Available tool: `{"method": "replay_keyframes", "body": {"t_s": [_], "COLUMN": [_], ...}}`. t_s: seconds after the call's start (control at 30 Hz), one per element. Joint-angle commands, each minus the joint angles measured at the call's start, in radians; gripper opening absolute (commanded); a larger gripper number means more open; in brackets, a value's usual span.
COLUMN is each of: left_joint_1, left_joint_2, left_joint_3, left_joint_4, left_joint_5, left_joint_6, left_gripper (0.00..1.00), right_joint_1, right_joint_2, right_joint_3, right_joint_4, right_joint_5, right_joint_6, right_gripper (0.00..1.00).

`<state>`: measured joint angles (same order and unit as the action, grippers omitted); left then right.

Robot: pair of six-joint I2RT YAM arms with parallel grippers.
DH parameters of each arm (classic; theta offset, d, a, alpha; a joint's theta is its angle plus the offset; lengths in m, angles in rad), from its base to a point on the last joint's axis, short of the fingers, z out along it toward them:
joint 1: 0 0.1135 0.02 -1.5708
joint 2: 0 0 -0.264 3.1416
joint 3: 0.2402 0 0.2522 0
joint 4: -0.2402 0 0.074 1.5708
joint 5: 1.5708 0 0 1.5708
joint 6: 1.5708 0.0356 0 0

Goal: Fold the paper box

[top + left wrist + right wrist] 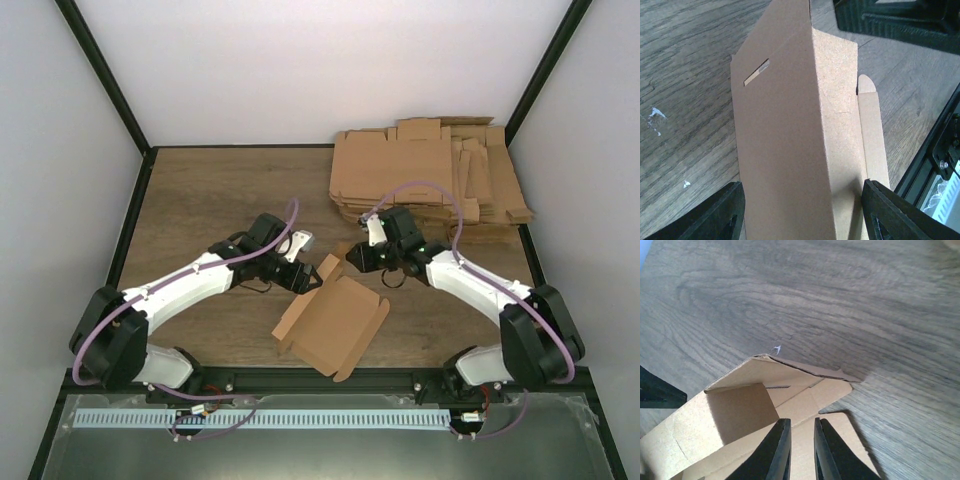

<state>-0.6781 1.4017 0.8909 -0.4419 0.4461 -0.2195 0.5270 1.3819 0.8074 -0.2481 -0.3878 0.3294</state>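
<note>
Sitting near front-centre of table (200, 200), paper box (335, 320) was half folded, one wall up. L gripper (308, 278) was spread wide, clamping across that wall. R gripper (352, 258) was nearly closed, pinching a flap at far corner.

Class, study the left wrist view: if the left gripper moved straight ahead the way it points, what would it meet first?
The paper box: its brown panel fills the space between the jaws of the left gripper, probably touching them. The table lies beyond.
</note>
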Motion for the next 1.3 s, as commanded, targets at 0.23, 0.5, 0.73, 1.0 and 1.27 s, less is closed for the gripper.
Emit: {"method": "replay_keyframes", "body": {"t_s": [0.23,0.5,0.73,1.0,1.27], "left_joint_1": [-0.007,-0.010,-0.016,-0.025,-0.029], "left_joint_2": [0.009,0.003,0.003,0.012,0.018], "left_joint_3": [-0.009,-0.011,-0.009,-0.001,0.000], "left_joint_4": [-0.029,-0.028,-0.022,-0.023,-0.020], "left_joint_5": [-0.036,-0.046,-0.046,-0.047,-0.047], "left_joint_6": [0.030,0.026,0.022,0.022,0.020], "left_gripper": [0.66,0.66,0.66,0.66,0.66], "right_joint_1": [0.003,0.006,0.012,0.013,0.013], "right_joint_2": [-0.108,-0.075,-0.062,-0.050,-0.047], "right_joint_3": [0.084,0.100,0.098,0.102,0.101], "right_joint_4": [-0.088,-0.062,-0.039,-0.034,-0.033], "right_joint_5": [0.071,-0.089,-0.132,-0.133,-0.120], "right_joint_6": [-0.073,-0.087,-0.083,-0.083,-0.081], "right_gripper": [0.23,0.30,0.34,0.40,0.41]}}
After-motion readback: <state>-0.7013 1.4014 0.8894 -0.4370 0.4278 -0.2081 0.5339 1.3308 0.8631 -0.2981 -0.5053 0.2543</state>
